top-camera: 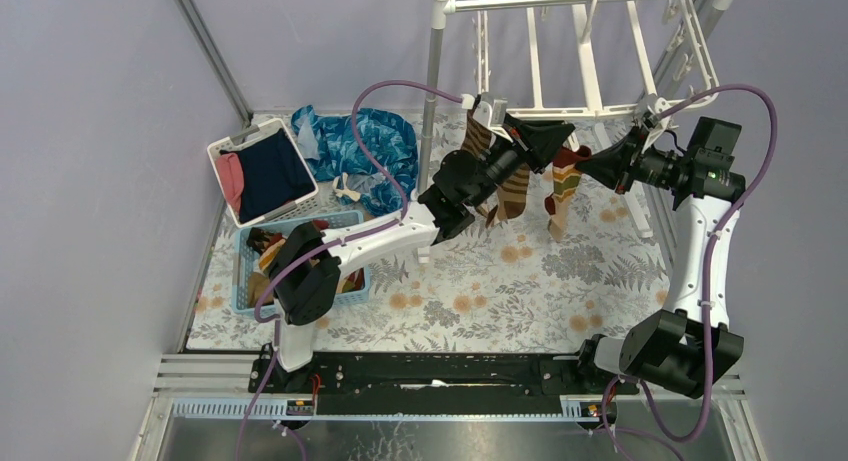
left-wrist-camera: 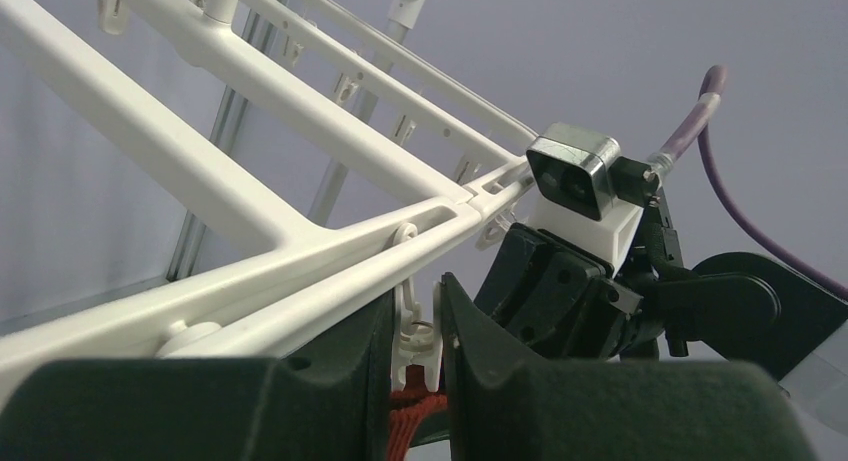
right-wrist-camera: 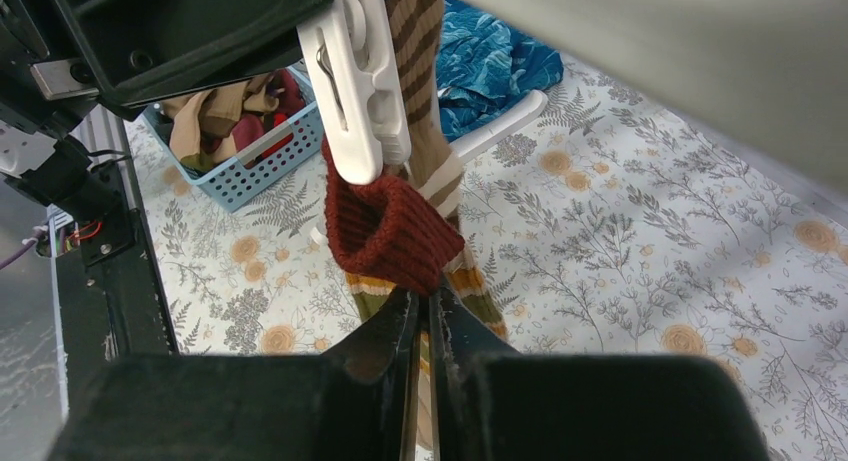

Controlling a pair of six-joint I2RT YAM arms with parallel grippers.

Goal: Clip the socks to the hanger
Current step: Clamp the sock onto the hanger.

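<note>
The white hanger [top-camera: 590, 51] hangs at the back right, and its bars [left-wrist-camera: 300, 251] fill the left wrist view. My left gripper [left-wrist-camera: 432, 321] is shut on one dangling white clip [left-wrist-camera: 428, 336], a finger on each side. The clip [right-wrist-camera: 360, 81] has its mouth at the dark red cuff [right-wrist-camera: 388, 229] of a sock banded in red and green. My right gripper [right-wrist-camera: 432, 301] is shut on that cuff from the right. From above, this sock [top-camera: 563, 186] hangs between both grippers. Two brown striped socks [top-camera: 478, 141] [top-camera: 515, 186] hang to its left.
A blue basket [top-camera: 250, 281] with more socks stands at the left, near the left arm's base. Behind it are a white basket [top-camera: 225, 146] of navy and pink clothes and a blue patterned cloth [top-camera: 365, 146]. The grey rack pole [top-camera: 432, 91] rises beside the hanger.
</note>
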